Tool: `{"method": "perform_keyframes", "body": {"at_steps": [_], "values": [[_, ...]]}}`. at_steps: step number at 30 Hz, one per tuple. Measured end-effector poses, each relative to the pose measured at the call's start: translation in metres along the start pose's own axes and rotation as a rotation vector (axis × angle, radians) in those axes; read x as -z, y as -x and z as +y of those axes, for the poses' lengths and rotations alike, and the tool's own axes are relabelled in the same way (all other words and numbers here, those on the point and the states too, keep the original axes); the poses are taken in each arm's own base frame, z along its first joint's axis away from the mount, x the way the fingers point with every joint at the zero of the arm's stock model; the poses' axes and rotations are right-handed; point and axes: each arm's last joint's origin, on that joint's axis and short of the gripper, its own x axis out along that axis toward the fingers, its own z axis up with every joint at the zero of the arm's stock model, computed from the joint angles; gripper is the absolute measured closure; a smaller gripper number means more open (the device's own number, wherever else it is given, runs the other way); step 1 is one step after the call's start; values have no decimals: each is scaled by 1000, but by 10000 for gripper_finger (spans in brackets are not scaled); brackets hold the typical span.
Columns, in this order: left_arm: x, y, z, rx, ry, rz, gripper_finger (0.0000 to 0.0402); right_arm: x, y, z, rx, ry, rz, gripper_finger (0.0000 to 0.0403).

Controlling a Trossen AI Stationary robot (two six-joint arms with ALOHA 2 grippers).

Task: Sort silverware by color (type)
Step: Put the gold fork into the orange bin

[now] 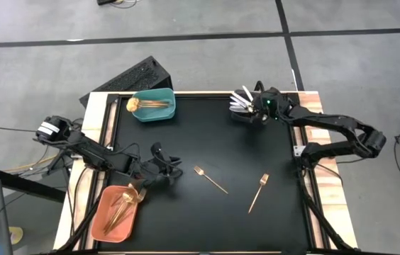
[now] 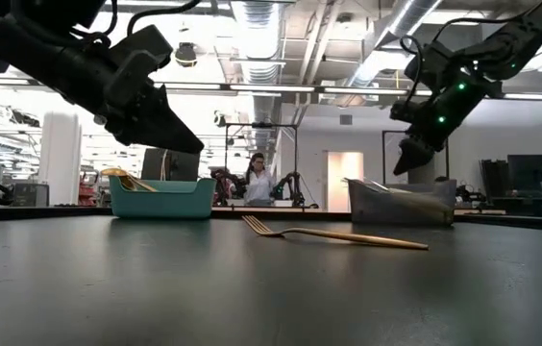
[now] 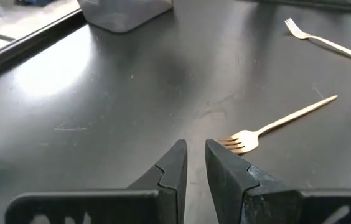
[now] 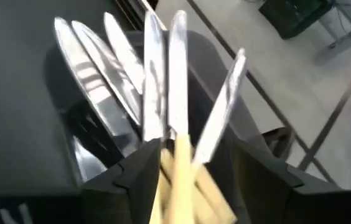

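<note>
Your right gripper (image 1: 251, 108) hangs over the black bin (image 1: 242, 115) at the far right corner of the black table (image 1: 207, 142), and its fingers stand apart; in its wrist view the silver knives (image 4: 157, 81) fan out between them, handles down in the bin, with nothing pinched. Your left gripper (image 1: 174, 168) hangs well above the table's near left side, its fingers (image 3: 175, 168) nearly together with only a thin slit between them and nothing in it. Just past its tips lies a gold fork (image 3: 275, 124) flat on the table, tines toward the gripper; you see the same fork in the overhead view near the table's middle. A second gold fork (image 1: 259, 192) lies well apart from it, toward the right. The teal bin (image 1: 154, 105) at the far left holds gold pieces, and the orange bin (image 1: 115, 212) at the near left corner holds copper-coloured pieces (image 1: 125, 202) lying lengthwise. In the level view a person (image 2: 256, 179) shows far off in the room behind the table.
</note>
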Motion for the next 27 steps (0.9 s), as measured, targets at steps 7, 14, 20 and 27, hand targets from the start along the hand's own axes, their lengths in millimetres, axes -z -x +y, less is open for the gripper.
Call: {"method": "perform_keyframes", "body": {"at_steps": [7,14,20,27], "values": [[2,0,1,-7,18,15,355,-12,8,25,-104,-54,-76,200],[2,0,1,-7,47,16,355,-24,33,82,-467,-197,-132,236],[2,0,1,-6,50,16,355,-28,73,134,-582,-189,-204,252],[2,0,1,-6,51,15,355,-27,107,177,-680,-277,-287,259]]}}
